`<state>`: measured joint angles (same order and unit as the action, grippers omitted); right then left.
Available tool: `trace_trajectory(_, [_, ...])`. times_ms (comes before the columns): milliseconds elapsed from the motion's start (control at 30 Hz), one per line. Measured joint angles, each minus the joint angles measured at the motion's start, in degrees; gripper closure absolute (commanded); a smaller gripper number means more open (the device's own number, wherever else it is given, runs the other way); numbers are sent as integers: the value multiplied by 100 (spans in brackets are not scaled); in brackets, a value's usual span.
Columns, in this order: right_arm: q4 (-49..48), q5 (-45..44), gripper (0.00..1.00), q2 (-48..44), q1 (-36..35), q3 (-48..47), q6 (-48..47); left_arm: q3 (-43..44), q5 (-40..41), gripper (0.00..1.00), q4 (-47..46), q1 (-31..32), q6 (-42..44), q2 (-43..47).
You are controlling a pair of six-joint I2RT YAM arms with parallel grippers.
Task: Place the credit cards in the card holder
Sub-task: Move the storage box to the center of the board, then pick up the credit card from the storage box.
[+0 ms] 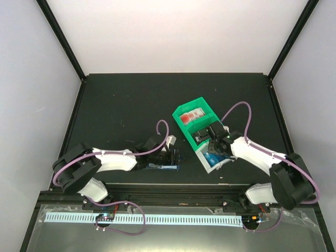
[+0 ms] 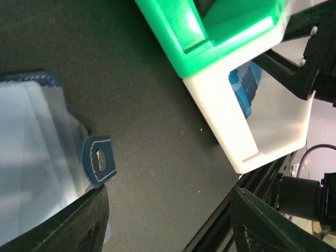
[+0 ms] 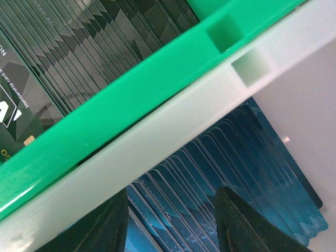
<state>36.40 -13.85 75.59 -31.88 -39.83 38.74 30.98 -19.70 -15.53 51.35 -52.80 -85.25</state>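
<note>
The card holder [image 2: 31, 142] lies open at the table's near edge, pale lining up, its navy clasp tab [image 2: 98, 160] sticking out. My left gripper [image 2: 168, 194] is open; one finger rests over the holder's lower edge and bare table lies between the jaws. From above, the holder [image 1: 163, 167] sits just under the left gripper [image 1: 170, 157]. Several blue credit cards [image 3: 220, 173] stand fanned in the white bin [image 3: 157, 142]. My right gripper [image 3: 173, 191] hangs open over them, a finger on each side of the stack. The cards [image 2: 244, 86] also show in the left wrist view.
A green bin [image 1: 197, 107] holding red-and-white items [image 1: 191, 116] and dark cards [image 3: 68, 52] abuts the white bin [image 1: 210, 167]. The table's black rail runs along the near edge, close behind both grippers. White walls enclose the table.
</note>
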Motion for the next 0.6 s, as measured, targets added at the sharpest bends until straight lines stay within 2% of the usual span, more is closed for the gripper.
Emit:
trace_trajectory(200, [-254,92,53,387,87,-413,-249,391,20,35,-2,7,4,-376])
trace_trajectory(400, [-269,603,71,164,90,-463,-555,645,22,44,-81,7,-35,-684])
trace_trajectory(600, [-245,1078,70,129,90,-337,-660,841,46,49,-166,83,-138,-997])
